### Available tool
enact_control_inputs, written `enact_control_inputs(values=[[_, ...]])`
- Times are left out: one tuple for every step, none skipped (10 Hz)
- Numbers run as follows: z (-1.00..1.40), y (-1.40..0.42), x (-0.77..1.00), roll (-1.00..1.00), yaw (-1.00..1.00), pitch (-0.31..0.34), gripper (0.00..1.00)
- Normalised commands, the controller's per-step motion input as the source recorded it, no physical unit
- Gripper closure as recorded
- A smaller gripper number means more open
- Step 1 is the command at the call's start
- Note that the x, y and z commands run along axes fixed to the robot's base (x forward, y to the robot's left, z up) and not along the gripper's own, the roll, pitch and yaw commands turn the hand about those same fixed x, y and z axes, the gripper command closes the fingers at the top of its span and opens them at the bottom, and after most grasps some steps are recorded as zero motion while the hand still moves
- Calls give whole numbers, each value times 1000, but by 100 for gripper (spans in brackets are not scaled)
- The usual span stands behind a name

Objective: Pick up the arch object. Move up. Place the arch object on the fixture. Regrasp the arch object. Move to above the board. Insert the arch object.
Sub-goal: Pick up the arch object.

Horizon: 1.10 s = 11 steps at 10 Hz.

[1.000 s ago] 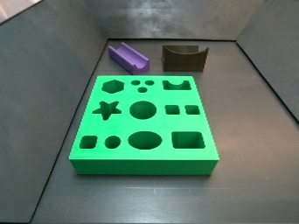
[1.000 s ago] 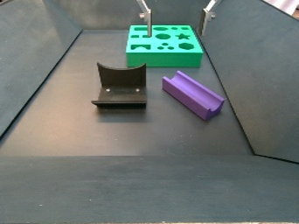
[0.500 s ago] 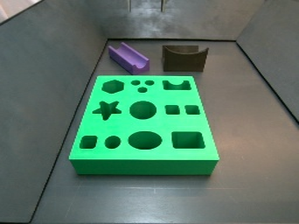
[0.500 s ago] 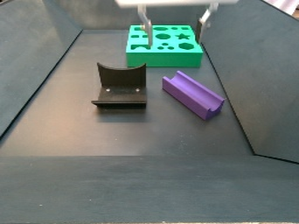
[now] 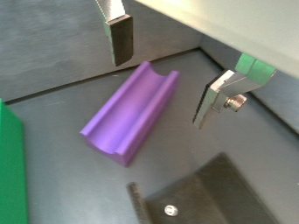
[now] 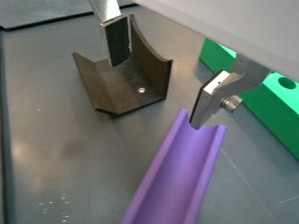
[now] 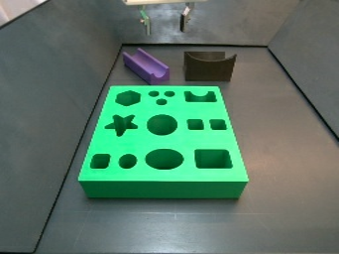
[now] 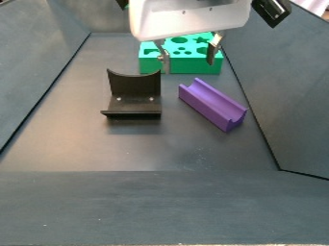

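We judge the task to be at its very start: nothing has been picked up yet. The arch object lies flat on the dark floor in the upper left of a side view, groove facing up, close behind the board that fills the centre of that frame. The fixture stands near the arch object, toward the upper right, with nothing resting in its notch.

Our gripper hangs above the floor, and in both wrist views its jaws are spread wide with nothing between the fingers. In a wrist view the arch object lies below the gap between the plates, not touched by either.

Still left, as we read it: the grasp, the lift, the placing on the fixture, the regrasp, the move over the board and the insertion.

Counting what we can see: one arch object, one fixture, one board, one gripper with two fingers
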Motion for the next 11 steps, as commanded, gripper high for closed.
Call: enact_control_inputs(values=[[-451, -557, -257, 163, 511, -79, 0], [-583, -249, -120, 139, 529, -83, 0], [-714, -60, -346, 114, 340, -94, 0], [-729, 51, -311, 61, 357, -114, 0], [-429, 0, -89, 10, 323, -147, 0], [0, -83, 0, 40, 46, -20, 0], [-180, 0, 0, 0, 0, -1, 0], [-417, -220, 134, 97, 80, -3, 0], [-569, -151, 71, 83, 146, -37, 0], [-594, -49, 80, 69, 157, -59, 0], [-517, 0, 194, 64, 246, -10, 0]])
